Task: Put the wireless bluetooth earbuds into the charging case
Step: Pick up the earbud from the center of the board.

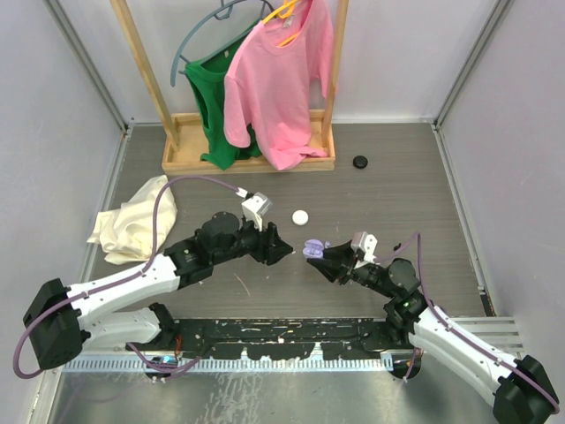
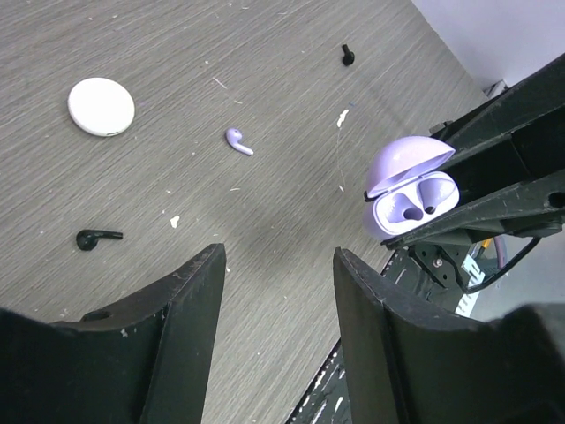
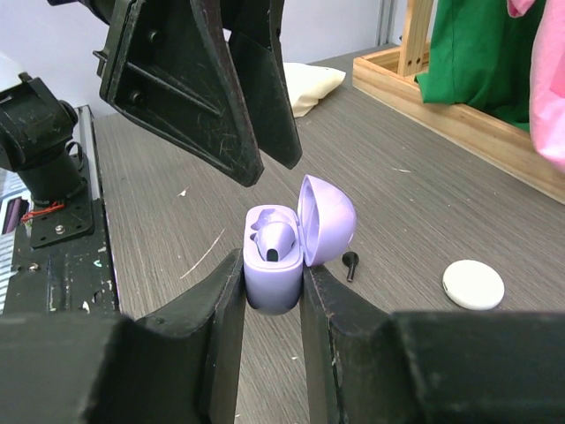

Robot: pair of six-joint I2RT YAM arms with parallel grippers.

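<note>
Right fingers [image 3: 212, 318] are clamping the open lilac charging case [image 3: 274, 274] with one earbud [image 3: 275, 242] sitting inside, left fingers [image 2: 181, 309] are hanging parted just beside it, a second earbud [image 2: 238, 141] lying on the worktop [image 2: 282, 53].

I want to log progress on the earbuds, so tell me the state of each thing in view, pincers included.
Case: lid open, upright, one lilac bud apparently seated inside.
Right pincer: shut on the case.
Left pincer: open, empty.
Second lilac bud: loose, lying down.
Black bud: loose, lying down.
Other black bud: loose.
White disc: lying flat.
Green shirt: hanging.
Pink shirt: hanging.
Cream cloth: crumpled.
</note>
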